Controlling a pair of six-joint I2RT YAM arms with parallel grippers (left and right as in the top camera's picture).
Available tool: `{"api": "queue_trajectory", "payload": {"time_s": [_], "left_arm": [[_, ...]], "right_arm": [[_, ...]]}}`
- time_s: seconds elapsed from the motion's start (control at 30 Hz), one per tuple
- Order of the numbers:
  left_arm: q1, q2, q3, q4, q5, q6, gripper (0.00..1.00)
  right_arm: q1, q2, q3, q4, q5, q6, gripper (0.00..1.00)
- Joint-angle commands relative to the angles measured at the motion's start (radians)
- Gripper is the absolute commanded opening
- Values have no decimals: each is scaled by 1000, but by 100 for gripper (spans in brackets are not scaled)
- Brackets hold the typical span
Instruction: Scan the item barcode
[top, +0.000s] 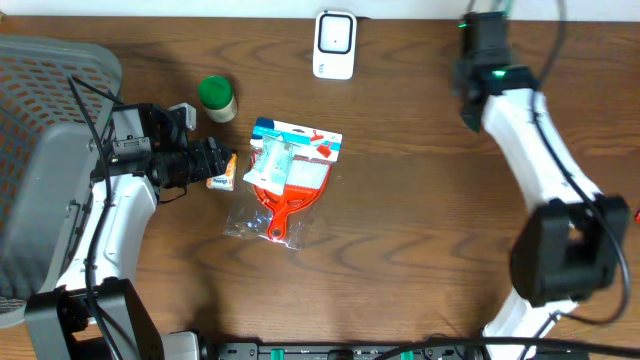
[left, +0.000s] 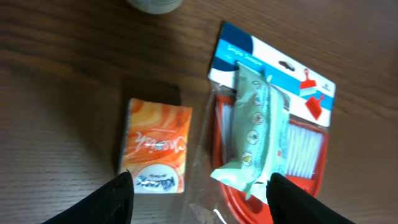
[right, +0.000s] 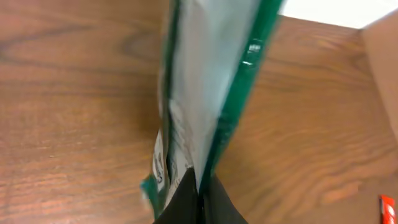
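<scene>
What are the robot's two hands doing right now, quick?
Left gripper: open, empty, near the orange tissue pack.
Right gripper: shut on a green and white packet.

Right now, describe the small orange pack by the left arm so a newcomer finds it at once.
From the grey basket at far left, follow the left arm to its fingers. Just ahead of them lies a small orange tissue pack. It is flat, orange with white script, and far smaller than the red dustpan set beside it.
</scene>
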Motion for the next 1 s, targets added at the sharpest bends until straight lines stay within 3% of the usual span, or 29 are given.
{"api": "queue_trajectory", "payload": {"time_s": [0.0, 0.13, 0.63, 0.97], "left_arm": [[8, -8, -7, -5, -39, -9, 68], [8, -8, -7, -5, -39, -10, 69], [8, -8, -7, -5, -39, -9, 68], [8, -8, -7, -5, -39, -9, 69]], "right_arm": [[42, 62, 18, 43, 108, -75, 1], [84, 127, 31, 123, 211, -153, 1], [171, 168, 50, 419, 239, -352, 1], [224, 257, 50, 637, 329, -672, 1]]}}
